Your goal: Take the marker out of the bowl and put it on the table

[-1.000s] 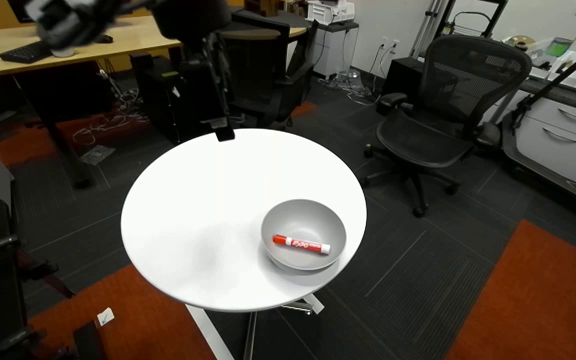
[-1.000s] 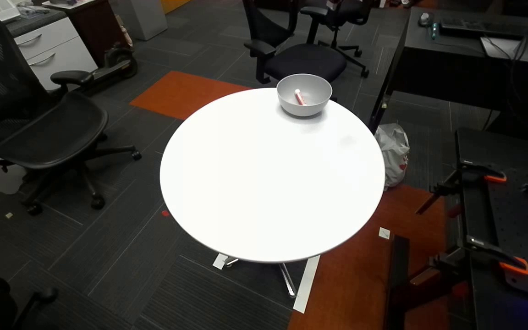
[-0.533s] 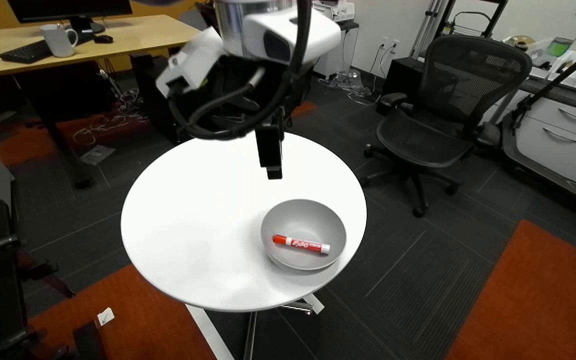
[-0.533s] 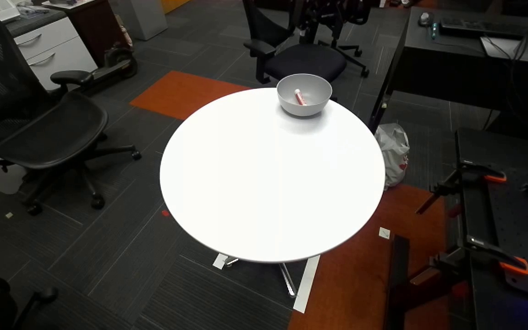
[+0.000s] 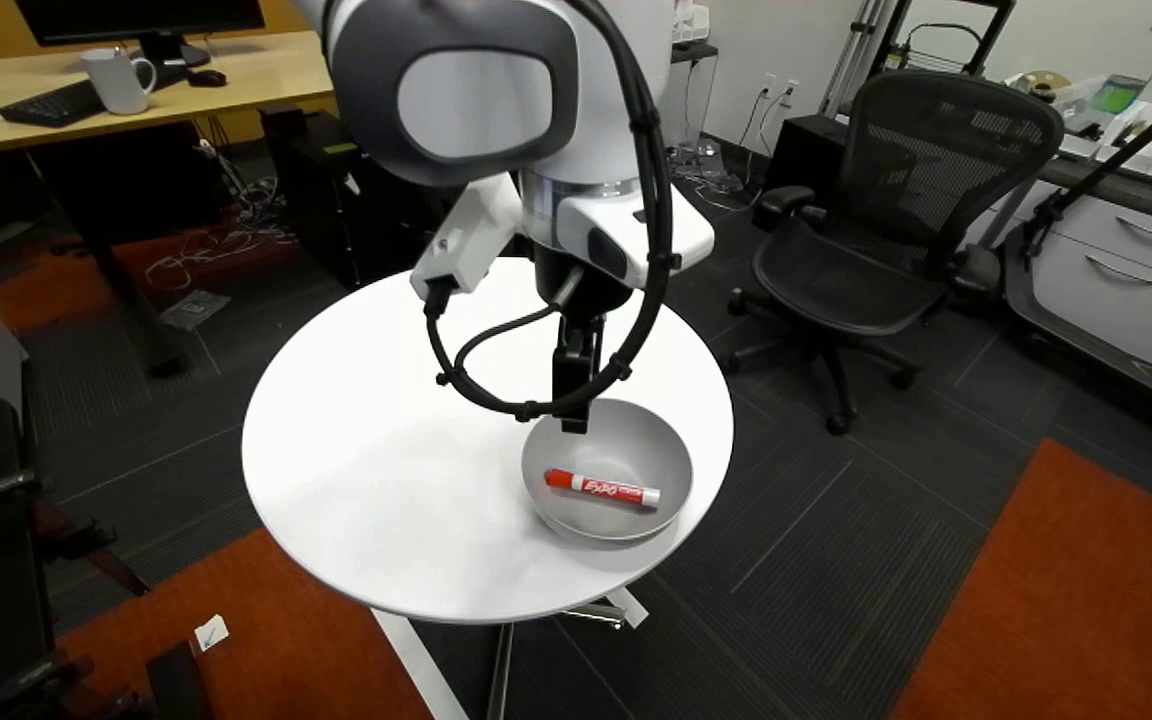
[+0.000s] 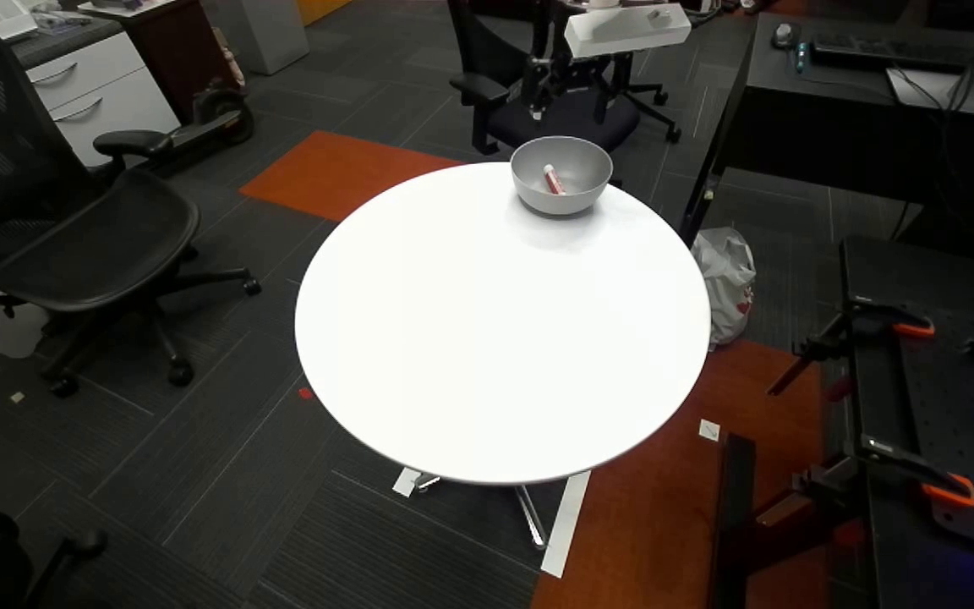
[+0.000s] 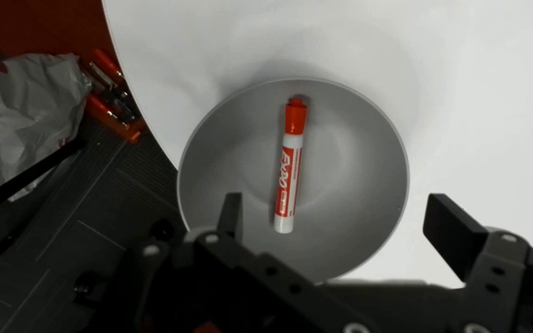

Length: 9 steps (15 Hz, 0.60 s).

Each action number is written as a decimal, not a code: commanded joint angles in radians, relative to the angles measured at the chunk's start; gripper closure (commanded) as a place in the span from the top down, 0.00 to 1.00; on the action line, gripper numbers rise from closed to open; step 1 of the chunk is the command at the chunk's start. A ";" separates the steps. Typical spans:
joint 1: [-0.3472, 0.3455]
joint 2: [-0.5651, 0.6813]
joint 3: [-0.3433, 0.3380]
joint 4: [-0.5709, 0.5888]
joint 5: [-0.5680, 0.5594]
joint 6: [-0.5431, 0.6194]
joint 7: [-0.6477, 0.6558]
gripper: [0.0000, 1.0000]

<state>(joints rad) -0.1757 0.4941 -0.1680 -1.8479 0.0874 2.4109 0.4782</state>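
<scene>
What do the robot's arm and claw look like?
The arm is mostly white, with a rounded dark grey joint cover around a paler panel, and a silvery band lower down. Black cables hang in loops, one joined to a white boxy housing. The claw is black, with blocky fingers and pale round spots. I can't make out any lettering on it.

Above the silver collar (image 5: 544,212), the arm (image 5: 626,110) is finished in white, and a rounded dark grey housing (image 5: 371,105) is fitted with a pale grey cap (image 5: 476,105). Against the collar, a white flange (image 5: 626,218) is marked with a dark oval (image 5: 606,255). Beside the collar, a white boxy module (image 5: 471,240) is joined to a thick black cable (image 5: 658,225), tied at intervals and looped below the collar. Below it too, the gripper (image 7: 336,217) is coloured black, its fingers (image 7: 498,275) studded with pale round screws (image 7: 509,238).
</scene>
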 commanded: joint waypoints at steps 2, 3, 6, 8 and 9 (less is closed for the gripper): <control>0.020 0.111 -0.048 0.111 0.018 -0.002 0.066 1.00; 0.018 0.132 -0.054 0.132 0.017 -0.010 0.070 1.00; 0.017 0.188 -0.070 0.186 0.016 -0.022 0.077 1.00; 0.014 0.226 -0.075 0.218 0.021 -0.031 0.082 1.00; 0.013 0.245 -0.074 0.225 0.025 -0.027 0.087 1.00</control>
<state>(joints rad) -0.1737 0.6790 -0.2250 -1.6875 0.0923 2.4101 0.5367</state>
